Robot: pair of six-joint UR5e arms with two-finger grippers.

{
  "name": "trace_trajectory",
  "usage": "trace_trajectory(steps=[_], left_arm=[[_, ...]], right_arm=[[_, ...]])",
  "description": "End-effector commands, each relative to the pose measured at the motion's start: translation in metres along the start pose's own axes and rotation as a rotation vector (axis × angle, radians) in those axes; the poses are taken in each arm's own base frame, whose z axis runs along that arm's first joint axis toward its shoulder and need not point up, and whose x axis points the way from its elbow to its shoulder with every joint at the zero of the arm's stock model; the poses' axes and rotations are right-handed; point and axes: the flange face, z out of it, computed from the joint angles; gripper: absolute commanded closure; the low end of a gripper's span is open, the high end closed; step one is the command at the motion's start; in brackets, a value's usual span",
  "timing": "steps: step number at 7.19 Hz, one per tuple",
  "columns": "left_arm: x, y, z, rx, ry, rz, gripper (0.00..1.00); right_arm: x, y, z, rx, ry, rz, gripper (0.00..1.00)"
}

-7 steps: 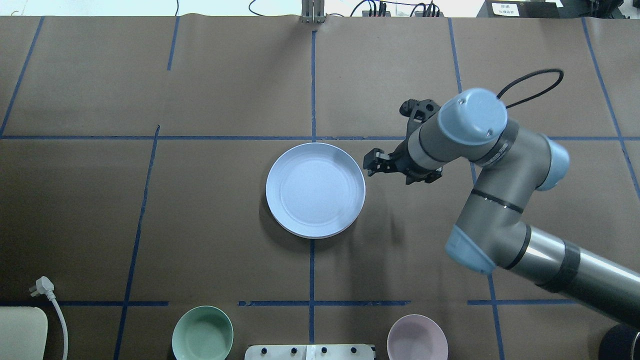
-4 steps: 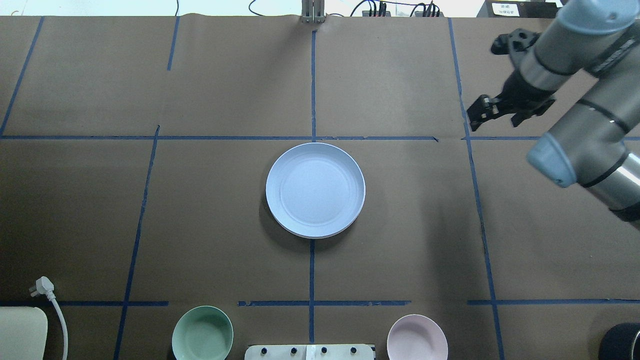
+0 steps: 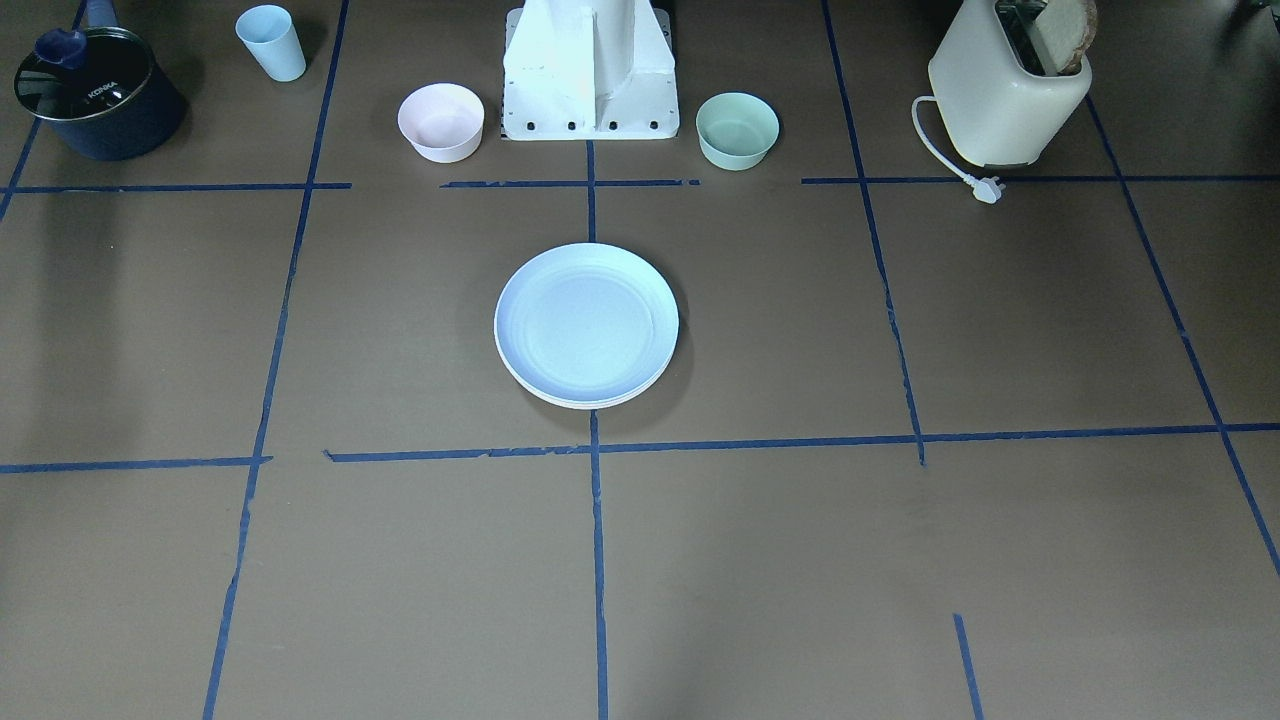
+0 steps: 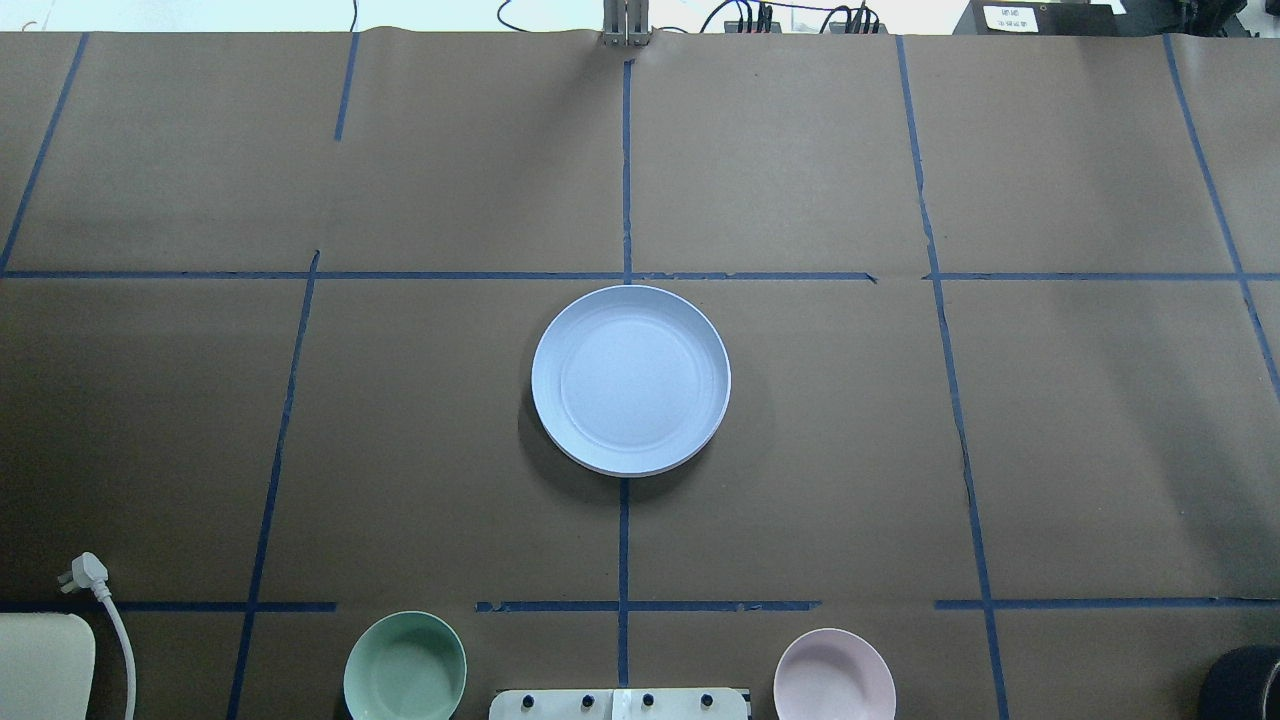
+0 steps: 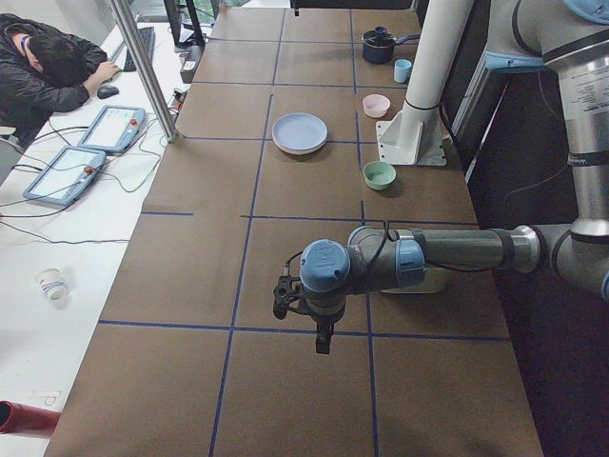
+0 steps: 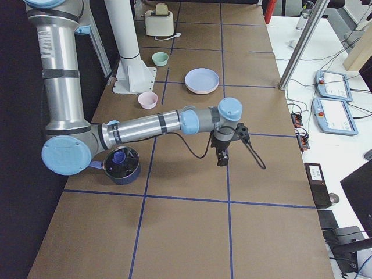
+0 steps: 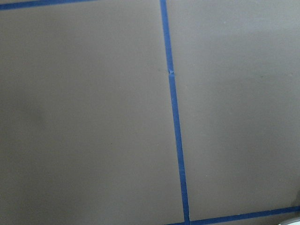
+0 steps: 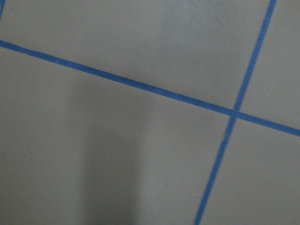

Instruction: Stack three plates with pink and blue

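The light blue plate (image 4: 631, 380) lies on top of a stack at the table's middle, also seen in the front-facing view (image 3: 587, 322). A cream-white plate rim (image 3: 590, 403) shows under it. The pink plate is hidden in the stack. No arm is in the overhead or front-facing views. The left gripper (image 5: 322, 343) hangs over bare table far from the stack at the table's left end. The right gripper (image 6: 221, 161) hangs over bare table at the right end. I cannot tell whether either is open or shut. Both wrist views show only brown table and blue tape.
A small pink bowl (image 3: 441, 122) and a mint-green bowl (image 3: 737, 130) flank the robot base (image 3: 590, 75). A light blue cup (image 3: 271, 42) and a dark pot (image 3: 98, 92) stand on one side. A toaster (image 3: 1008, 90) with its plug stands on the other.
The right arm has swung away from beside the plate stack, to the overhead view's right and then out of it. The stack has not moved.
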Motion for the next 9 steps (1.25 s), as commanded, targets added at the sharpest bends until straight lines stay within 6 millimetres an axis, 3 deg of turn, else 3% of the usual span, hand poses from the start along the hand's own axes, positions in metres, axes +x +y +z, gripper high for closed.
trace_trajectory(steps=[1, 9], left_arm=[[0.0020, -0.0014, -0.0019, 0.007, -0.001, 0.017, 0.00], [0.0055, -0.0011, -0.0051, 0.013, -0.004, 0.024, 0.00]], right_arm=[[0.0635, 0.1073, 0.0057, -0.013, 0.000, 0.109, 0.00], [0.0609, 0.1093, 0.0059, -0.014, -0.005, 0.123, 0.00]])
